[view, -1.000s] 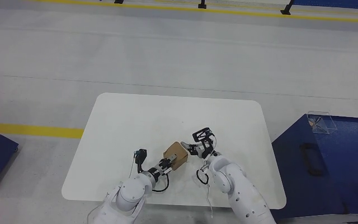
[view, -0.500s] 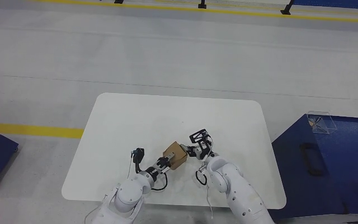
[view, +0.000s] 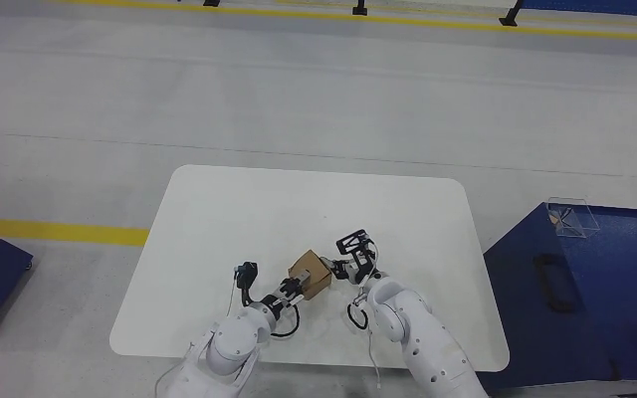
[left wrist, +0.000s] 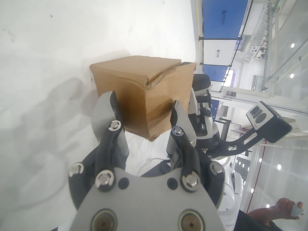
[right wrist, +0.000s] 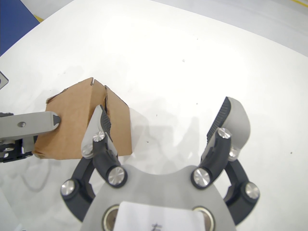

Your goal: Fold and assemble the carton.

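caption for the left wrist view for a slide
Left gripper grips a corner of the carton on the table

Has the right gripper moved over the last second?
Yes, slightly. In the top view the right gripper has shifted toward the table's left edge, still open beside the carton.
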You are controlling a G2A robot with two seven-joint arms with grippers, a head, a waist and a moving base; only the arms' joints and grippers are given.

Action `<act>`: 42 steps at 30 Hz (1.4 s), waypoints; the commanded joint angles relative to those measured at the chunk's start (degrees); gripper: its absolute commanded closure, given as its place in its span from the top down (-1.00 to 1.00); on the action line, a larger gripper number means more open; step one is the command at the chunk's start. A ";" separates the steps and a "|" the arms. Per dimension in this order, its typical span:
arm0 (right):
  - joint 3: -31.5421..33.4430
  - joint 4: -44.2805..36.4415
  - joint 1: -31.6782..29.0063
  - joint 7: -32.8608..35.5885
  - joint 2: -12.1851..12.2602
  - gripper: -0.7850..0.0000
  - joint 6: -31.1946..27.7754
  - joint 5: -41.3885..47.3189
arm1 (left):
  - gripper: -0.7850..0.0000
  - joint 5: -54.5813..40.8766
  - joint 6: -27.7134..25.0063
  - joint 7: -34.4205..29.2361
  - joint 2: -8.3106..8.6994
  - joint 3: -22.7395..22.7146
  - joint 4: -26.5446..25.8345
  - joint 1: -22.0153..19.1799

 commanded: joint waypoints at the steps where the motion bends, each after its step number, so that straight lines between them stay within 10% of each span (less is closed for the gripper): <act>1: -0.04 0.29 0.15 0.11 -0.03 1.00 0.01 -0.03 | 0.00 0.06 0.46 -0.02 -0.05 0.18 0.20 -0.25; 42: -0.64 1.22 2.60 2.64 -0.51 1.00 -1.08 1.30 | 0.24 1.93 -0.93 1.74 0.29 -1.29 -3.49 1.91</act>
